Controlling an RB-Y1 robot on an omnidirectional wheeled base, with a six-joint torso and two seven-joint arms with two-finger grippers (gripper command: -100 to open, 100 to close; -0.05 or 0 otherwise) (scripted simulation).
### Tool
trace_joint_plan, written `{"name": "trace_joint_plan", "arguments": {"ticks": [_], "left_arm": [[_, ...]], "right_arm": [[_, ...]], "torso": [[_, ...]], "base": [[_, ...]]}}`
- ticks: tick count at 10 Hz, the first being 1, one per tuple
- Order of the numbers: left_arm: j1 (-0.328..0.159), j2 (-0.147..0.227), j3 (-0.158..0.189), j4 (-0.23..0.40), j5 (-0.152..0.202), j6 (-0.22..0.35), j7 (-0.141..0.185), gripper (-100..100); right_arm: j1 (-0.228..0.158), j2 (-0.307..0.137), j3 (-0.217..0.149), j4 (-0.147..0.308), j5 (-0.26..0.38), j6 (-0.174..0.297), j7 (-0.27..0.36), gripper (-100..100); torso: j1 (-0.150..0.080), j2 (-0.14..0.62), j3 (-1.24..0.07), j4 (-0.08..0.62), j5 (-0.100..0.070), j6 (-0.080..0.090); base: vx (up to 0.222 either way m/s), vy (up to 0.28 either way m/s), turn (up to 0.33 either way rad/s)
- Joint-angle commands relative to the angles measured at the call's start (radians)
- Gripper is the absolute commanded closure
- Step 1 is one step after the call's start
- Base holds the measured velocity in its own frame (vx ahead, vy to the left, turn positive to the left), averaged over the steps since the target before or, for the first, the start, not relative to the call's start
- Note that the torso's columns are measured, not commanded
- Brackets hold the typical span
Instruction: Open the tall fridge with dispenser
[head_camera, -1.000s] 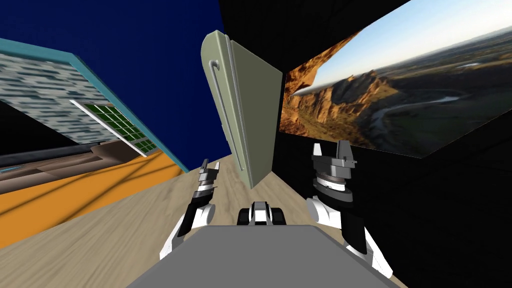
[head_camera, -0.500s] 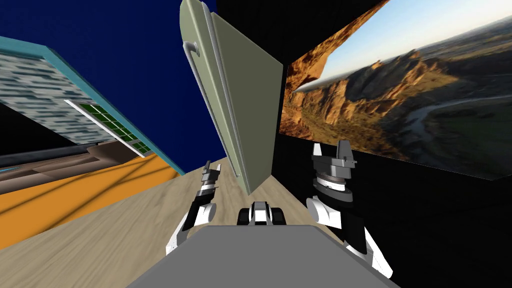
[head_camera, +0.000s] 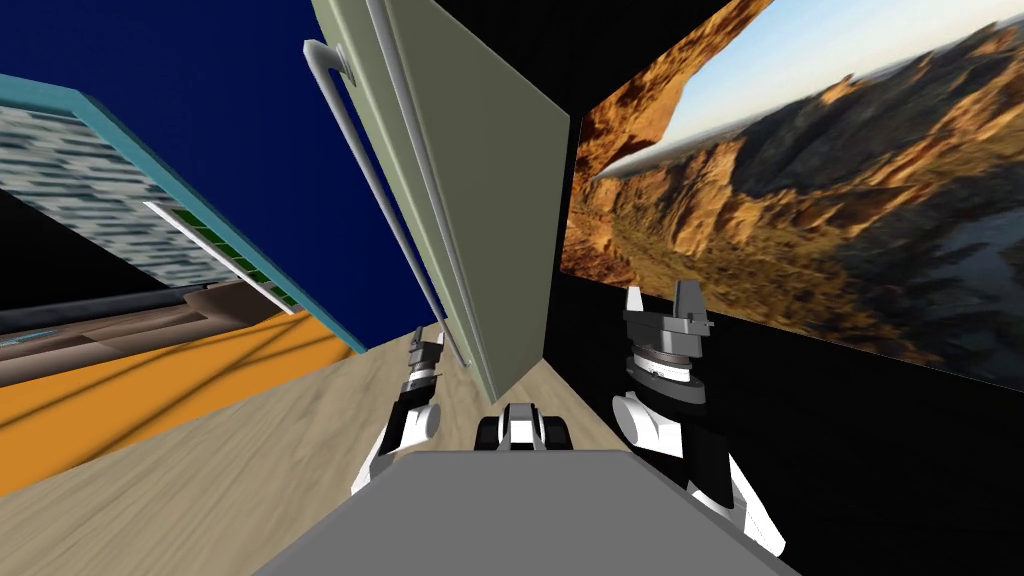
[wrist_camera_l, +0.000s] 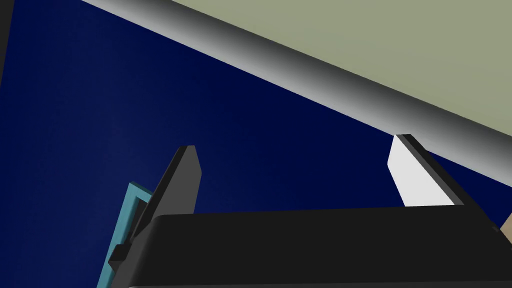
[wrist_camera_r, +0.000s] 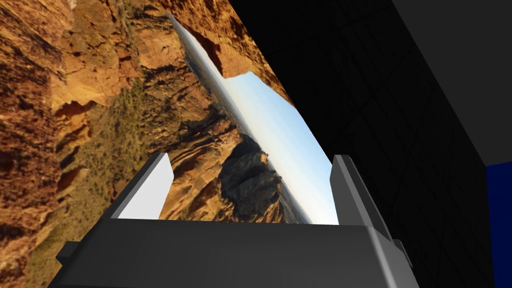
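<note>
The tall fridge (head_camera: 490, 200) is a pale grey-green slab rising ahead of me, leaning with the camera's slant. A long grey bar handle (head_camera: 365, 170) runs down its left face. My left gripper (head_camera: 425, 350) is open just below and left of the handle's lower end. In the left wrist view the handle (wrist_camera_l: 300, 75) crosses just beyond the open left gripper (wrist_camera_l: 295, 165), close to the light fingertip (wrist_camera_l: 412, 170), with the fridge face (wrist_camera_l: 390, 45) behind it; nothing lies between the fingers. My right gripper (head_camera: 660, 305) is raised to the right of the fridge, and the right gripper (wrist_camera_r: 250, 185) is open and holds nothing.
A dark blue wall (head_camera: 200, 90) stands behind and left of the fridge. A teal-edged panel (head_camera: 120, 200) and an orange surface (head_camera: 150, 400) lie at the left. A pale wooden floor (head_camera: 250, 470) runs under me. A black area (head_camera: 900, 450) lies to the right.
The whole view has shifted: I have moved closer and the fridge looms larger. My left gripper has shifted slightly right, near the handle's lower end, staying open. The right arm has not moved.
</note>
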Motion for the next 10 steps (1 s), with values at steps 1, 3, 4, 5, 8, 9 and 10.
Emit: {"name": "trace_joint_plan", "arguments": {"ticks": [1,3,4,5,8,9,10], "left_arm": [[-0.015,-0.074,-0.002,0.028,0.009,0.005,0.007,-100],[-0.018,-0.127,-0.002,0.034,0.012,0.006,0.008,-100],[-0.011,-0.109,0.009,0.027,0.013,-0.005,0.007,-100],[-0.004,-0.112,0.017,-0.005,0.018,0.018,0.006,-100],[0.018,-0.113,0.019,-0.025,0.022,0.042,0.007,-100],[-0.004,-0.112,0.017,-0.005,0.018,0.018,0.006,100],[-0.007,-0.111,0.014,0.01,0.016,0.005,0.007,100]], "right_arm": [[0.0,0.0,0.0,0.0,0.0,0.0,0.0,0],[0.0,0.0,0.0,0.0,0.0,0.0,0.0,0],[0.0,0.0,0.0,0.0,0.0,0.0,0.0,0],[0.0,0.0,0.0,0.0,0.0,0.0,0.0,0],[0.0,0.0,0.0,0.0,0.0,0.0,0.0,0],[0.0,0.0,0.0,0.0,0.0,0.0,0.0,0],[0.0,0.0,0.0,0.0,0.0,0.0,0.0,0]], "torso": [[-0.001,-0.005,-0.003,-0.002,0.0,0.002],[-0.005,-0.012,-0.007,-0.005,0.001,0.004],[-0.005,-0.014,-0.008,-0.006,0.001,0.005],[-0.003,-0.011,-0.007,-0.005,0.001,0.002],[0.006,-0.012,-0.009,0.003,-0.004,-0.002],[0.005,-0.01,-0.007,0.001,-0.002,-0.003],[0.003,-0.006,-0.005,0.004,-0.004,-0.004]], "base": [[0.04,-0.021,-0.005],[0.031,-0.016,0.014],[-0.008,0.0,0.044],[0.002,0.004,0.044],[0.023,-0.003,0.027],[-0.022,-0.005,-0.05],[-0.007,0.009,-0.057]]}}
